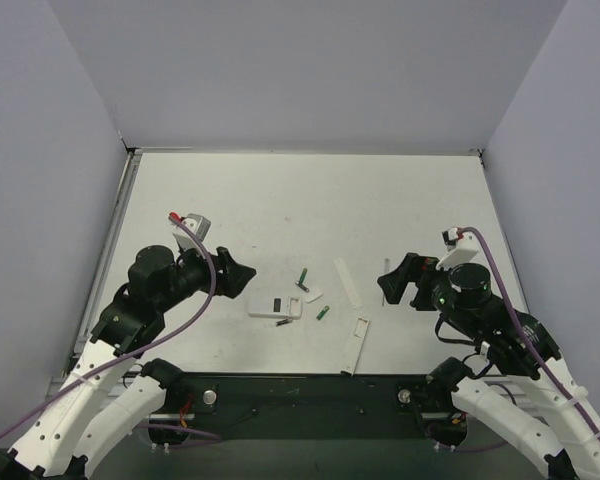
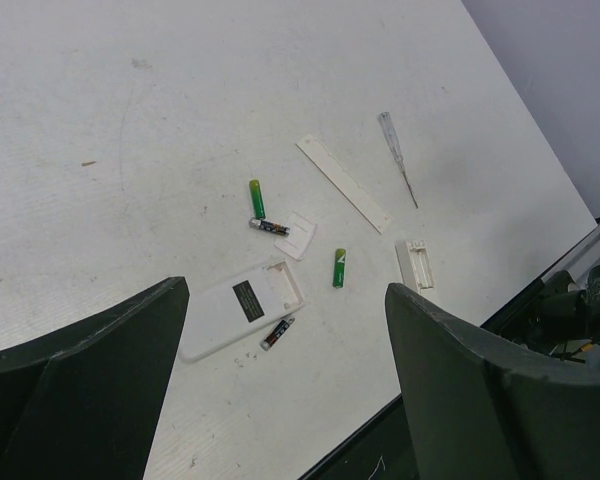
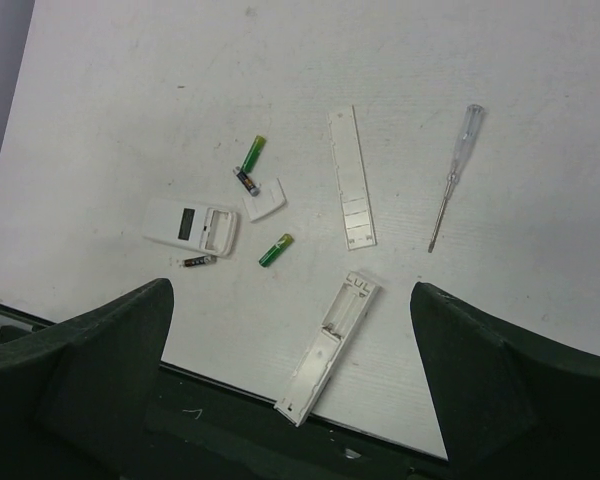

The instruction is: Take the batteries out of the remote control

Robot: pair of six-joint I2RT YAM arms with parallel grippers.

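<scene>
A small white remote [image 1: 273,306] lies face down with its battery bay open and empty; it also shows in the left wrist view [image 2: 235,312] and the right wrist view [image 3: 185,224]. A long white remote [image 1: 355,345] lies with its bay open and empty [image 3: 332,345]. Two green batteries [image 2: 257,198] [image 2: 339,267] and two dark batteries [image 2: 270,227] [image 2: 278,333] lie loose on the table around the small remote. My left gripper [image 1: 238,275] is open and empty, left of the small remote. My right gripper [image 1: 398,282] is open and empty, right of the long remote.
A long white cover [image 1: 348,281] and a small white cover [image 1: 311,294] lie by the batteries. A clear-handled screwdriver [image 1: 385,280] lies just in front of my right gripper. The long remote overhangs the table's near edge [image 3: 220,385]. Grey walls stand on three sides.
</scene>
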